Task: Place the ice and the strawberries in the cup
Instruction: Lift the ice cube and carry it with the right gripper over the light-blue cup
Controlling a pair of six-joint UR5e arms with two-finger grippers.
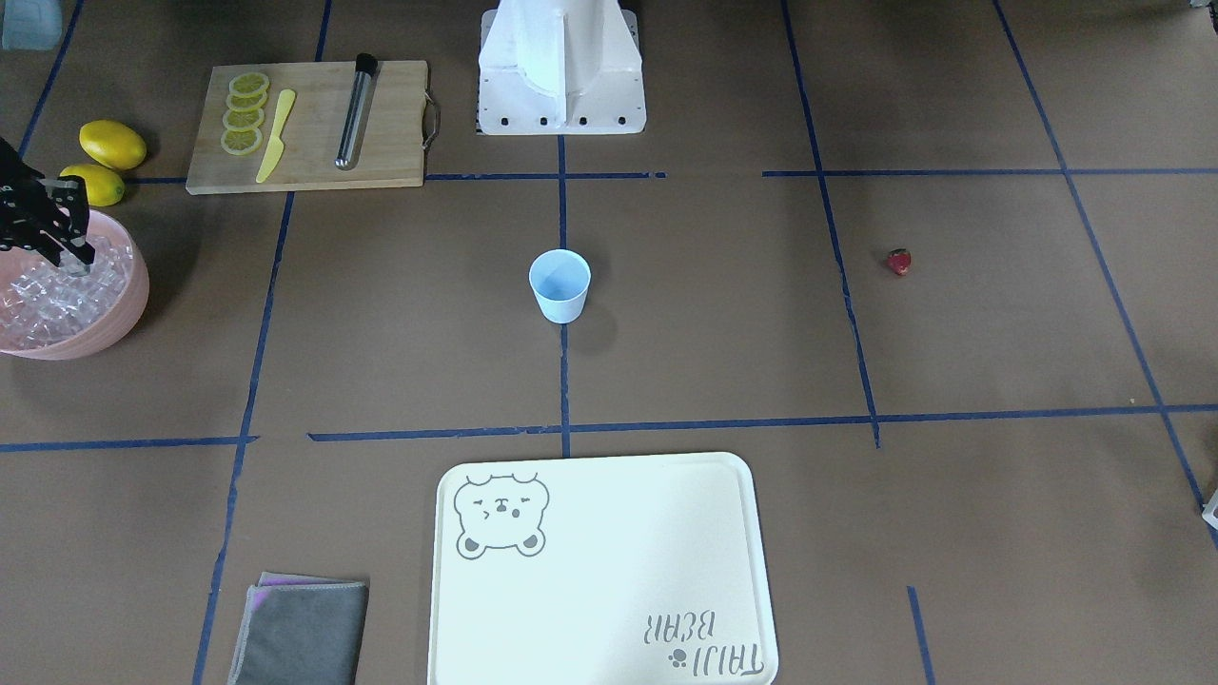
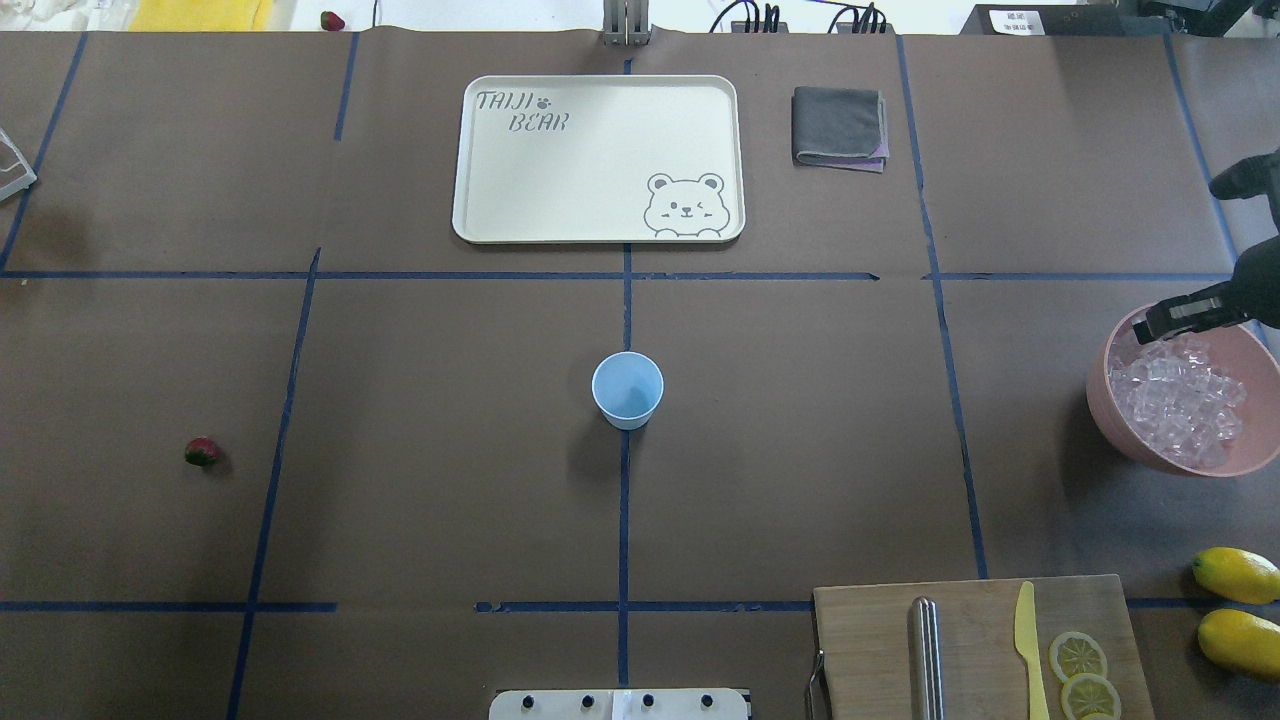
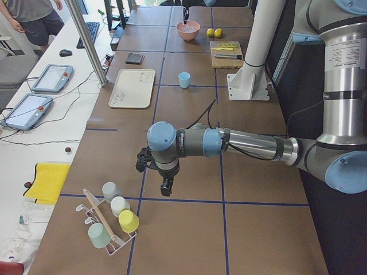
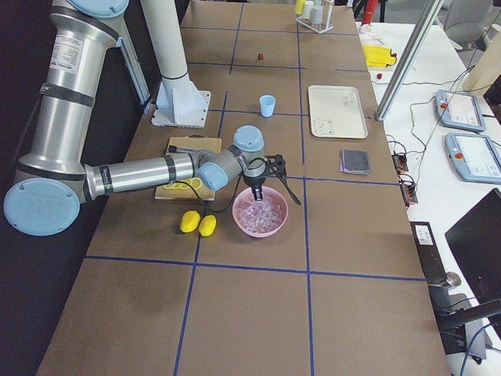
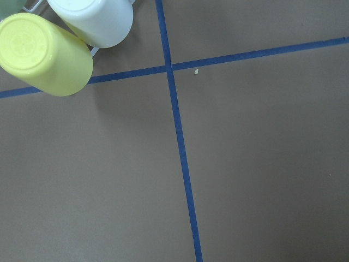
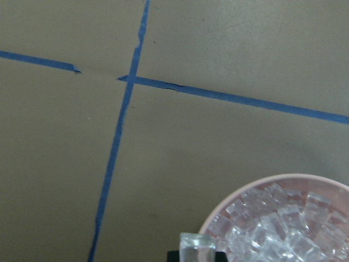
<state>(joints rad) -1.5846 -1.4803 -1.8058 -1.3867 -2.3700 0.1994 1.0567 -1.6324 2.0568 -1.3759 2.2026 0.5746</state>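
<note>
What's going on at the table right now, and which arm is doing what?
The right gripper is over the pink bowl, and the right wrist view shows one ice cube apparently pinched at its tip. The pale-blue cup stands empty at the table's middle. The strawberry lies alone on the robot's left side. The left gripper hangs over bare table near the cup rack, far from the work; I cannot tell whether it is open.

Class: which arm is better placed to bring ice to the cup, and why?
Right. The right gripper hangs over the ice in the bowl, a cube seemingly in its grip. The left gripper is far off, by the rack.
</note>
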